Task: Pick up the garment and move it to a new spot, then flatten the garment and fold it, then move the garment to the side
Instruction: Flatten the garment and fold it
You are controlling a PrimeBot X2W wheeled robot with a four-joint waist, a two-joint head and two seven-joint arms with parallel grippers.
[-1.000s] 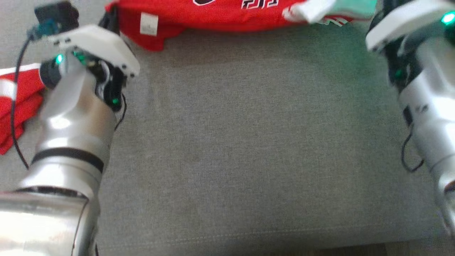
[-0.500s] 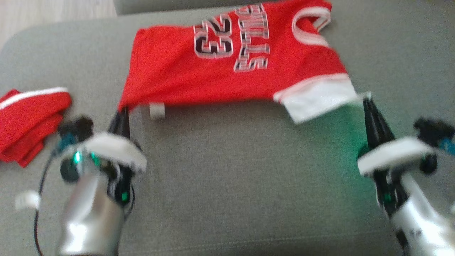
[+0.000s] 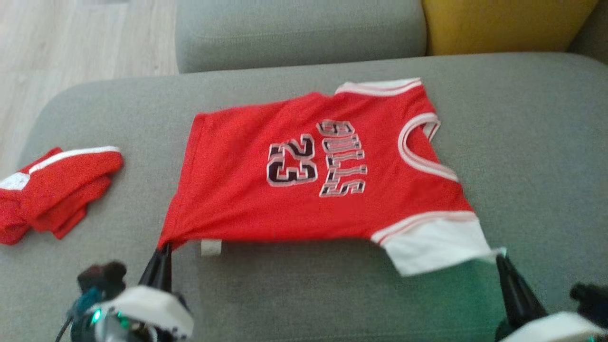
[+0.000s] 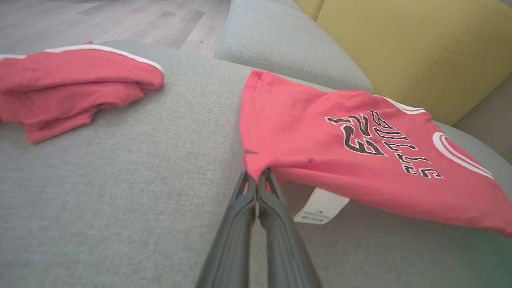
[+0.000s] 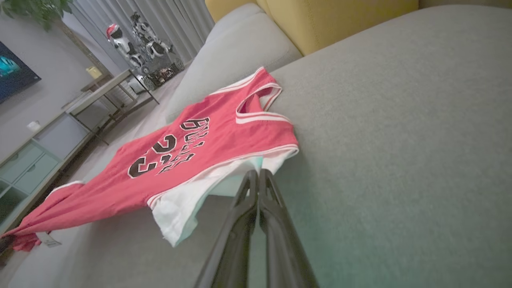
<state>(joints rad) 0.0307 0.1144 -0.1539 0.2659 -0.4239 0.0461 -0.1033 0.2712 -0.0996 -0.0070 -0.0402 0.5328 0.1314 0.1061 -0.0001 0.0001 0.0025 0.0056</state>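
The garment [image 3: 237, 190] is a red jersey with white trim and black lettering, spread across the grey sofa seat [image 3: 308, 294]. My left gripper [image 3: 164, 248] is shut on its near left hem corner, and the left wrist view shows red cloth pinched at the tips of that gripper [image 4: 256, 179]. My right gripper [image 3: 499, 259] is shut on the corner of the white sleeve, where that gripper [image 5: 256, 175] meets the garment [image 5: 224, 140]. The near edge of the garment [image 4: 320, 136] hangs slightly above the seat, with a white label [image 3: 211, 247] dangling from it.
A second red cloth [image 3: 57, 190] lies crumpled at the seat's left end, also in the left wrist view as a red heap [image 4: 72, 88]. A grey back cushion [image 3: 299, 28] and a yellow cushion [image 3: 503, 23] stand behind. Wooden floor [image 3: 71, 42] lies beyond the left edge.
The head camera has tilted upward, bringing the whole garment and the sofa back into view. Both grippers have kept their hold on the garment's near edge.
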